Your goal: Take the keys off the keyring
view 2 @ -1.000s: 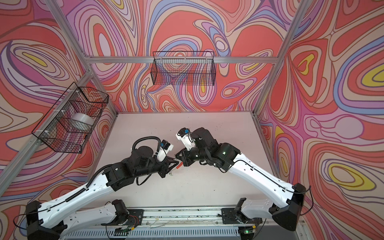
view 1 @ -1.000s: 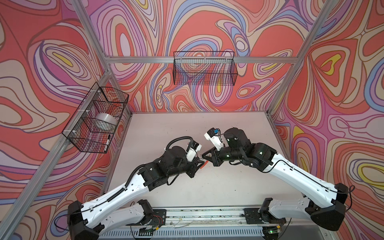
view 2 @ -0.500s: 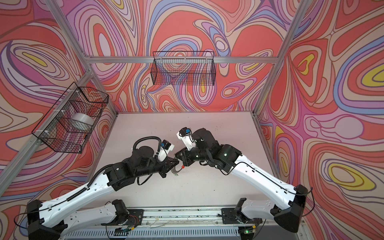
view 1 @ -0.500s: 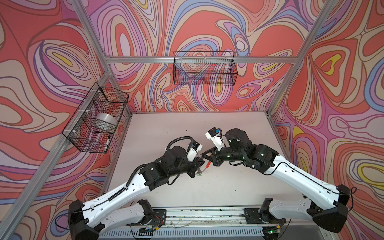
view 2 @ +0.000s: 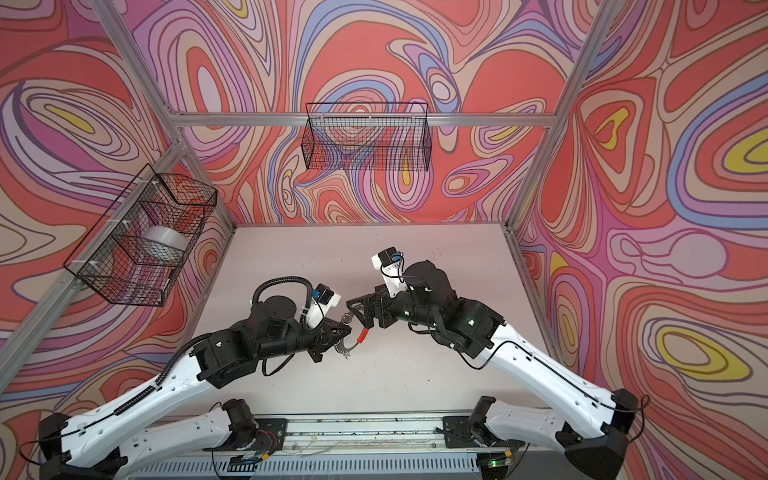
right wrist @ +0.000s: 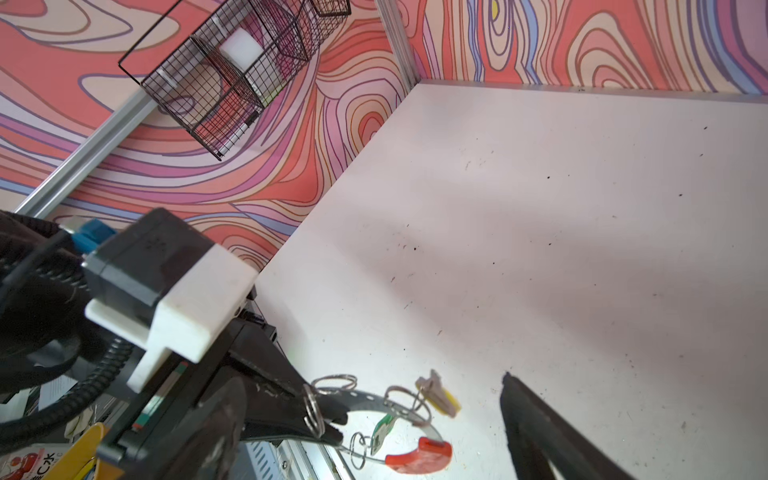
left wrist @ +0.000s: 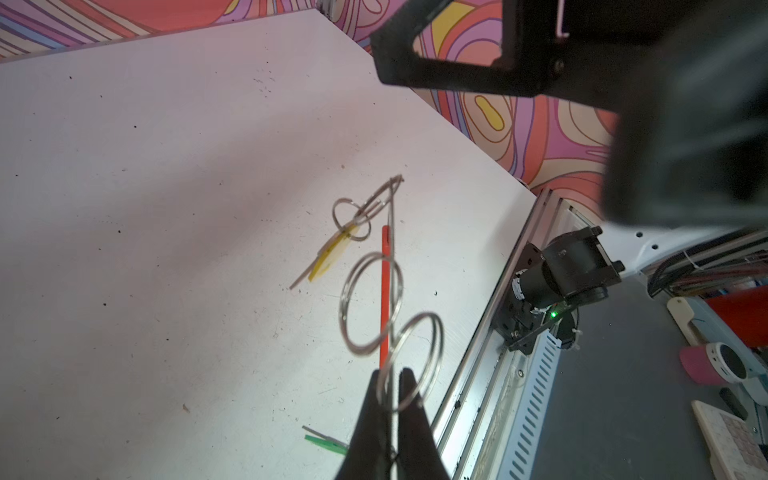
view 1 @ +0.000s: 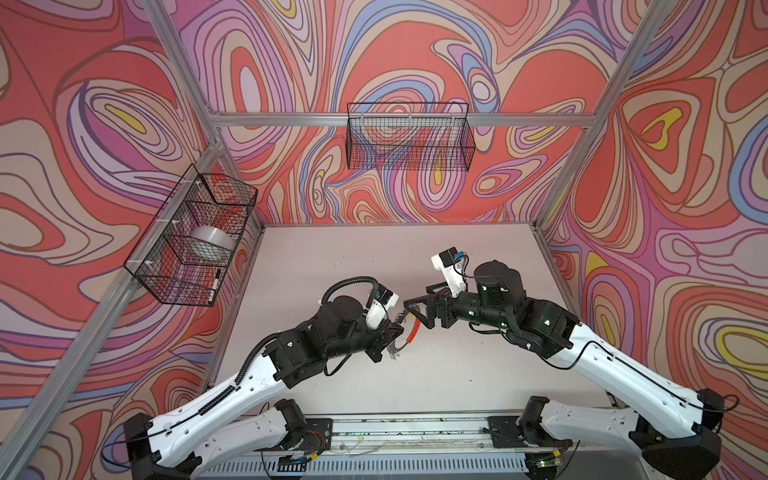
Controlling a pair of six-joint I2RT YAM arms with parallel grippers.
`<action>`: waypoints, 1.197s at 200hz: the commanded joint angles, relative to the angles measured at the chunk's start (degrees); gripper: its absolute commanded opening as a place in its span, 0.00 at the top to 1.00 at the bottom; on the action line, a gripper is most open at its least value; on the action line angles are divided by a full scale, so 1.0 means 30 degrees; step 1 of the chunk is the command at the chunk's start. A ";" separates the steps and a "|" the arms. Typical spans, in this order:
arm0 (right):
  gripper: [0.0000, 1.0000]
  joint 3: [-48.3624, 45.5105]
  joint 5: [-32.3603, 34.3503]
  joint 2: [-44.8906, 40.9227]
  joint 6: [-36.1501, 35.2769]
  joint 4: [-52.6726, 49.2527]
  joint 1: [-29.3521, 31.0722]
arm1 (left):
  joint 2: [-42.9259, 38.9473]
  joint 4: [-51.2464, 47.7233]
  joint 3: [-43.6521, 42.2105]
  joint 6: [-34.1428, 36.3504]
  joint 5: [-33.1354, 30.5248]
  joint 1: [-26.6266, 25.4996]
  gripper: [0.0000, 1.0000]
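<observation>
keyring (right wrist: 365,400): large grey ring, held up over the front middle of the table (right wrist: 540,208); you see it edge-on in the left wrist view.
red segment (right wrist: 419,456): on the part of the ring nearest the right gripper.
yellow-tagged key (right wrist: 441,398): hangs on a small split ring off the grey band, on the side away from the left gripper.
green-tagged key (right wrist: 384,426): on its own split ring, inside the loop, beside the red segment.
split rings (left wrist: 372,305): more bare ones threaded along the band.
left gripper (left wrist: 389,384): your claw is pinched together on the keyring's grey band.
right gripper (view 1: 417,306): claw spread wide, holding nothing, just beside the ring; whether it touches, you cannot tell.
</observation>
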 commanded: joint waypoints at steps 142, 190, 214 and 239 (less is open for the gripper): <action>0.02 -0.6142 0.1459 -0.3774 0.1383 0.2224 -0.0013 | 0.0570 -0.3297 0.2292 -0.5436 0.8548 0.4341 1.00; 0.27 -0.6293 -0.0917 -0.3574 -0.0127 0.3213 -0.0013 | 0.0709 -0.0287 0.1649 -0.9558 0.4489 0.4534 1.00; 0.32 -0.6265 -0.2966 -0.2854 -0.0500 0.4443 -0.0012 | 0.0511 0.1511 0.1674 -1.1005 0.3254 0.4522 1.00; 0.35 -0.6398 -0.4112 -0.2602 -0.0836 0.5733 -0.0004 | 0.0259 0.1967 0.2009 -1.2191 0.1644 0.4519 1.00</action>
